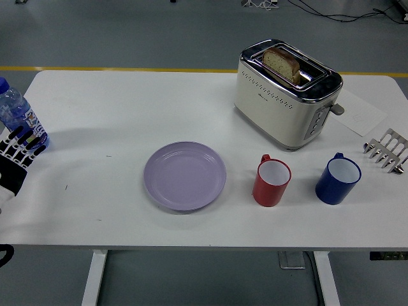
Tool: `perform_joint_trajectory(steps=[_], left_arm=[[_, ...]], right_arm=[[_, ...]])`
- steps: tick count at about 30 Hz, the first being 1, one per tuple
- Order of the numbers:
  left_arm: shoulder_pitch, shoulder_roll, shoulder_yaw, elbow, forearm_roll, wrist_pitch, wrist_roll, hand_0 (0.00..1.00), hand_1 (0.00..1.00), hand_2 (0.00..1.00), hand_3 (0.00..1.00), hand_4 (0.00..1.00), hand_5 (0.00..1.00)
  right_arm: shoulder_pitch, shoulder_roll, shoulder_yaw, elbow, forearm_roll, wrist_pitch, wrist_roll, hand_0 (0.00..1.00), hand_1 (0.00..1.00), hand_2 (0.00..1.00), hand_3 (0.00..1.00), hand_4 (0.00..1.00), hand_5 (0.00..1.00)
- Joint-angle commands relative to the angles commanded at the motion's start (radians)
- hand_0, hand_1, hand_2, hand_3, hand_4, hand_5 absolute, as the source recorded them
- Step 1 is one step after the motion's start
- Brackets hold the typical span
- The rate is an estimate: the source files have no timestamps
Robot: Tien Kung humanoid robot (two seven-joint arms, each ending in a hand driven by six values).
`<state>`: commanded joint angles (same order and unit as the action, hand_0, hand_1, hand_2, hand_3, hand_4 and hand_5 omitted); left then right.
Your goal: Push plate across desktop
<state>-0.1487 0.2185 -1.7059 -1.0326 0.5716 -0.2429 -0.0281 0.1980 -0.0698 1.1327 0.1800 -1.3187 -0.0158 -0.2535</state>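
Observation:
A round lilac plate (pixel 185 176) lies flat near the middle of the white table (pixel 127 102), with nothing on it. My left hand (pixel 14 159) sits at the picture's left edge, well to the left of the plate and not touching it. Its black and white fingers (pixel 25 141) are spread and hold nothing. The hand rests just below a water bottle. My right hand does not appear in the head view.
A water bottle (pixel 16 112) with a blue label stands at the far left edge. A cream toaster (pixel 284 92) with a bread slice (pixel 282 64) stands at the back right. A red mug (pixel 272 182), a blue mug (pixel 338 178) and a metal rack (pixel 386 150) sit right of the plate.

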Motion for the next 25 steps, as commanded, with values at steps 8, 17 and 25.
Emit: perform_joint_trajectory(steps=[8,17,25], left_arm=[[0.004,-0.001,0.002,0.000,0.002,-0.005,-0.002,0.559,0.648,0.650,0.628,0.524,0.998],[0.010,-0.002,0.000,-0.003,0.006,-0.004,-0.002,0.560,0.649,0.650,0.628,0.525,0.998],[0.008,-0.004,-0.007,-0.004,0.008,-0.004,-0.002,0.560,0.649,0.649,0.628,0.524,0.998]], right_arm=[[-0.007,0.000,0.001,0.000,-0.007,0.003,-0.003,0.640,0.618,0.633,0.578,0.363,0.152],[-0.010,-0.001,-0.001,0.000,-0.001,0.000,0.000,0.640,0.619,0.633,0.578,0.363,0.152],[-0.006,0.000,0.003,0.000,-0.007,-0.002,0.002,0.642,0.622,0.633,0.578,0.364,0.152]])
